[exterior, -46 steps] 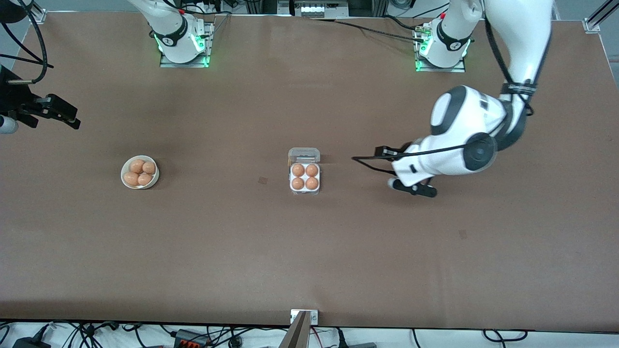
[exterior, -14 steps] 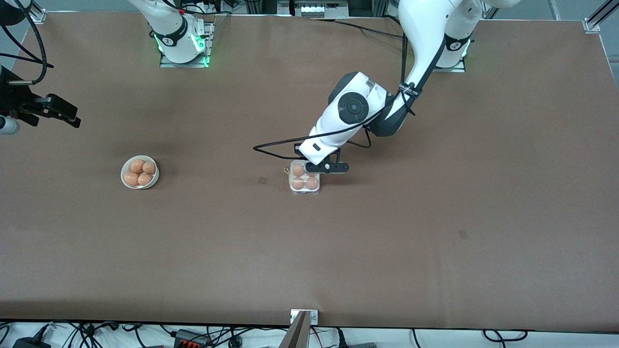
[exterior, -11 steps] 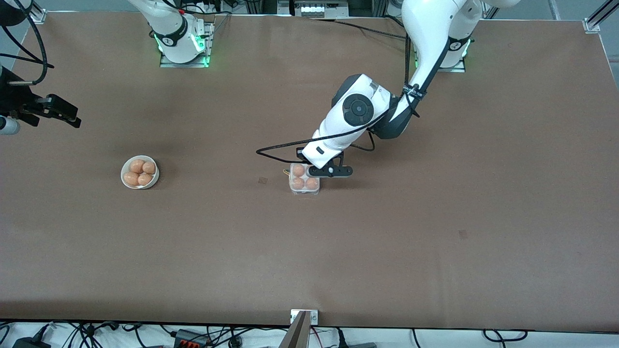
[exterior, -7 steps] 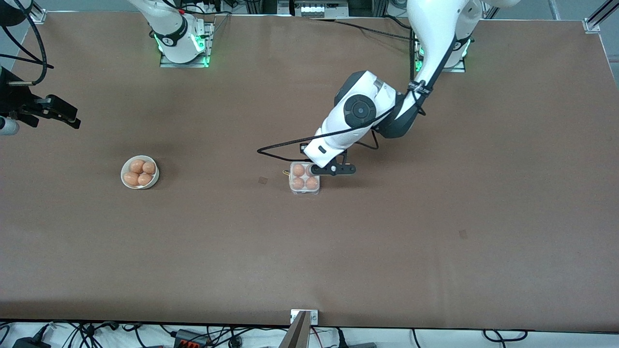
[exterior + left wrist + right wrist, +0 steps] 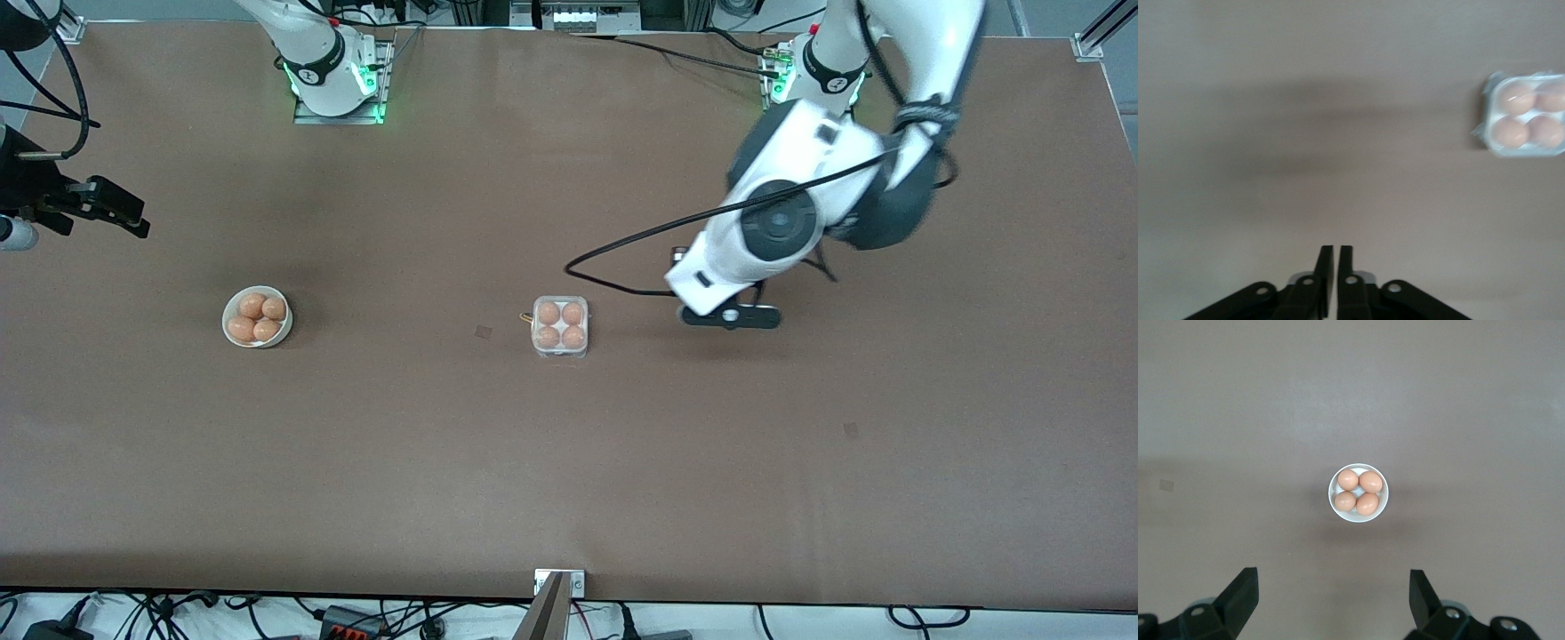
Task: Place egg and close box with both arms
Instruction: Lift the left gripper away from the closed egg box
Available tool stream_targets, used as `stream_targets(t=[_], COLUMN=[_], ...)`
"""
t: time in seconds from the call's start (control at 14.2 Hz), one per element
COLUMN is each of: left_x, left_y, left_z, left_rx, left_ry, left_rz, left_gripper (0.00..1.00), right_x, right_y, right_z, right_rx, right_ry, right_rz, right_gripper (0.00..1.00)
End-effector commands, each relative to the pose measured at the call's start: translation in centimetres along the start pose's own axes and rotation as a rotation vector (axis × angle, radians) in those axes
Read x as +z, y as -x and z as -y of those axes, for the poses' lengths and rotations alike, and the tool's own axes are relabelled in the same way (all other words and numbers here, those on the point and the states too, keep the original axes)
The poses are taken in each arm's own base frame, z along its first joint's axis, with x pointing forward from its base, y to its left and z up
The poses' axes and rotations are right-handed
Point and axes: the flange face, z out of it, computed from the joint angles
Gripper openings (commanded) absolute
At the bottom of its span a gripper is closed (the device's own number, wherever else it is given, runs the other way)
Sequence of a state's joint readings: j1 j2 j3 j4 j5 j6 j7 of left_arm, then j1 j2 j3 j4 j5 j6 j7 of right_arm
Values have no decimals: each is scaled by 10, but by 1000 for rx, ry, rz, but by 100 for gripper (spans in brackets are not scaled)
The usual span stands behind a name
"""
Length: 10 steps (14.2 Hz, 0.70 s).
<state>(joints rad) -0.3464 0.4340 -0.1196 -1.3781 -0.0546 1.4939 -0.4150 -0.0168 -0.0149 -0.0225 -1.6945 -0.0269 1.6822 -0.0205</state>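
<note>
Front view, table: While both arm bases stood along one long edge with green lights lit, the brown table (image 5: 569, 462) lay flat and matte, with cables and power strips trailing off its edges.
Front view, box: The box (image 5: 560, 326) sat near the middle of the table, its clear lid folded down over four brown eggs in the white tray.
Front view, bowl: A round white bowl (image 5: 257, 316) with four brown eggs stood well apart from the box, toward the right arm's end of the table.
Front view, left gripper: The left gripper (image 5: 731, 316) hung over bare table beside the box, toward the left arm's end, touching nothing.
Front view, right gripper: The right gripper (image 5: 111, 206) waited over the table edge at the right arm's end, holding nothing.
Left wrist view, surface: Plain brown tabletop with a soft shadow band across it.
Left wrist view, box: The box (image 5: 1525, 115) showed at the picture's edge, four eggs under the clear lid, well apart from the fingers.
Left wrist view, left gripper: The left gripper (image 5: 1332, 275) had its two fingers pressed nearly together, nothing between them.
Right wrist view, surface: Bare brown tabletop.
Right wrist view, bowl: The bowl (image 5: 1381, 508) lay below, centred between the fingers.
Right wrist view, right gripper: The right gripper (image 5: 1333, 595) was spread wide and empty.
</note>
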Motion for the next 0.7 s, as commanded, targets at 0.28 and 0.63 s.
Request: stream_targets(t=[0.28, 0.63], left_x=[-93, -158], left_y=[38, 85], left_z=[118, 227], left_rx=[18, -147], left_ry=[-32, 96], left_rz=[-46, -176], left_gripper=[100, 100], right_x=[-2, -5], right_y=[1, 0], right_z=[-1, 5], right_rx=[-22, -50], right_ry=[5, 6], right_rz=[4, -8], right_gripper=[100, 100])
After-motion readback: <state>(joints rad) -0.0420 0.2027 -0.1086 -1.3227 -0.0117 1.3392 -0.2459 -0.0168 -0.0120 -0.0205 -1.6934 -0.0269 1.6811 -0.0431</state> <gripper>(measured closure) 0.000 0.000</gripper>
